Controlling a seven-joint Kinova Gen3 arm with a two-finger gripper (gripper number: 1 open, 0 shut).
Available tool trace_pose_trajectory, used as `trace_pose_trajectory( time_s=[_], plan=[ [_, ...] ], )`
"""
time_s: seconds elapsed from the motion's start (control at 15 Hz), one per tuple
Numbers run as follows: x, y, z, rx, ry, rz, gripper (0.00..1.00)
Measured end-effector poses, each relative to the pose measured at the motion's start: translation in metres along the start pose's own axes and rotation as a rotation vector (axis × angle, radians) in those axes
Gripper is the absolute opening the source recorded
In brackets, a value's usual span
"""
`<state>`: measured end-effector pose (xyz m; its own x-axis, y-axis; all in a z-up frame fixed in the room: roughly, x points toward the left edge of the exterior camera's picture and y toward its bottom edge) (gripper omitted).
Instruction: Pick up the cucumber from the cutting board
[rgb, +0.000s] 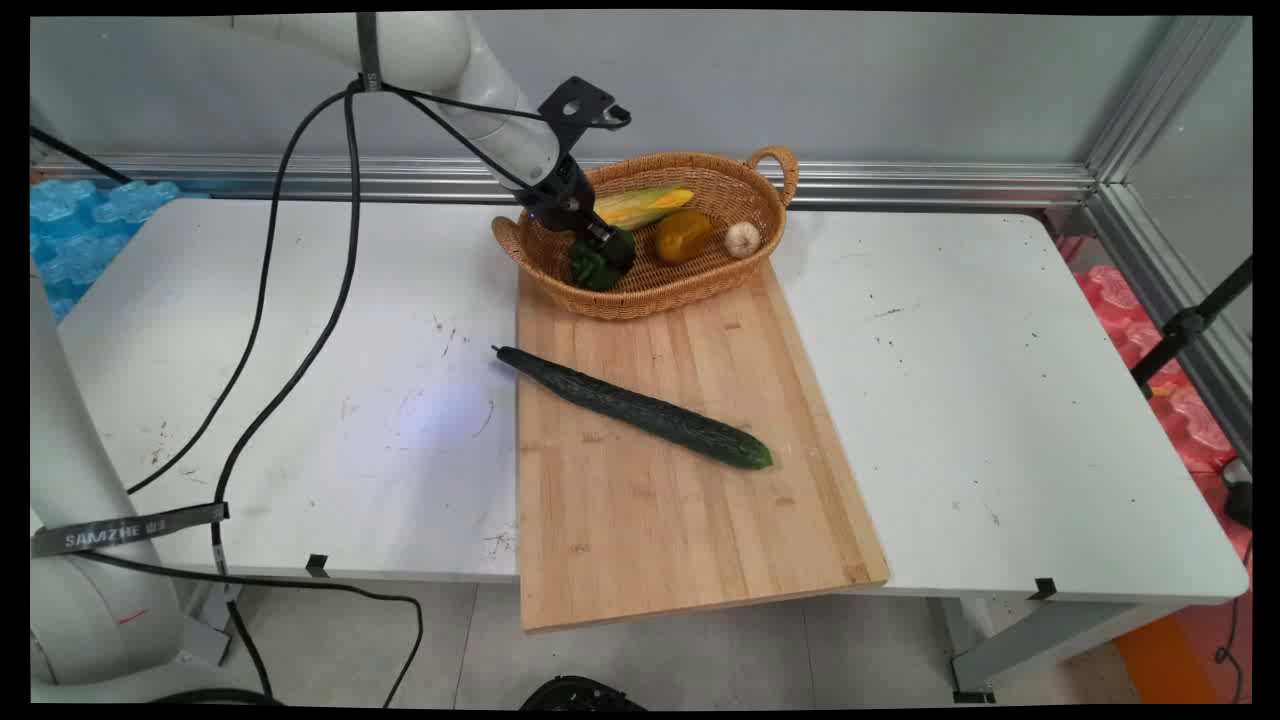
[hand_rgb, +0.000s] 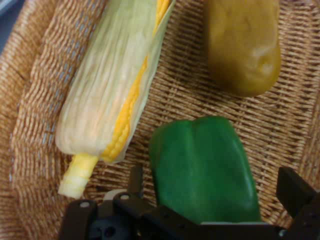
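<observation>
With its fingers spread either side of the green pepper (hand_rgb: 205, 170) in the basket (rgb: 760, 215), the gripper (hand_rgb: 215, 200) should close squarely, clear of the corn (hand_rgb: 110, 95).

Cucumber (rgb: 634, 408) on board (rgb: 690, 520) — white table (rgb: 1000, 400).

Pepper (hand_rgb: 202, 170) lower end hidden behind gripper (hand_rgb: 215, 190) linkage, corn (hand_rgb: 110, 85) and yellow pepper (hand_rgb: 243, 42) cut off at hand view's top edge, basket (rgb: 640, 295) floor partly hidden by arm.
</observation>
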<state>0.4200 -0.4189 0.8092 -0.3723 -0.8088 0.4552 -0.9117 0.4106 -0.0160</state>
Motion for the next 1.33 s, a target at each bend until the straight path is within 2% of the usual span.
trace_pose_trajectory(
  time_s=[0.27,0.67,1.07,1.33],
  plan=[
    [0.007,0.010,-0.023,-0.003,0.025,0.041,1.00],
    [0.007,0.036,-0.083,-0.020,0.037,0.129,1.00],
    [-0.017,0.058,-0.145,-0.069,0.001,0.253,1.00],
    [-0.039,0.067,-0.175,-0.125,-0.031,0.361,1.00]
  ],
)
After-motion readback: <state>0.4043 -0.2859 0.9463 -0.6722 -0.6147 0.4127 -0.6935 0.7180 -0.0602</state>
